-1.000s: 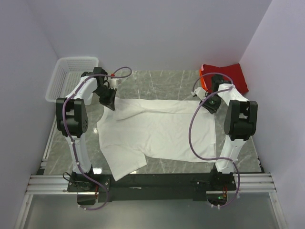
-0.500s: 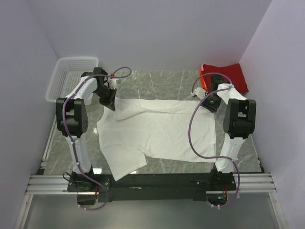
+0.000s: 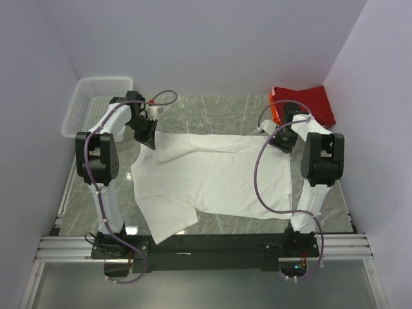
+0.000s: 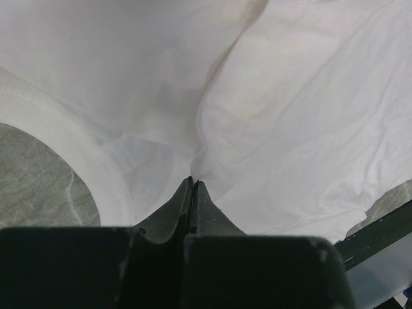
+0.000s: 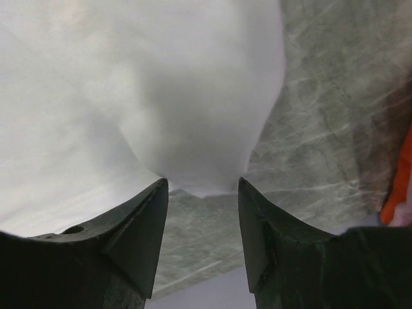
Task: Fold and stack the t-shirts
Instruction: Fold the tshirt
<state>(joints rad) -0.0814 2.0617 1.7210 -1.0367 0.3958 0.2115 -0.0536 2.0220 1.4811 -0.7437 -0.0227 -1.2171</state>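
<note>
Two shirts, only the red one folded yet, and your right gripper point(image 5: 201, 187) is about to close.
From the left: the basket point(image 3: 105, 80) shows nothing inside; your left gripper point(image 4: 193, 183) is pressed together, pinching a pucker of the white shirt point(image 3: 212, 174) beside its collar. That shirt lies spread across the table point(image 3: 212, 106). The right gripper has widened over the last second, jaws now spread around a loose corner, so a grasp looks close. The red shirt point(image 3: 309, 103) lies folded far right.
</note>
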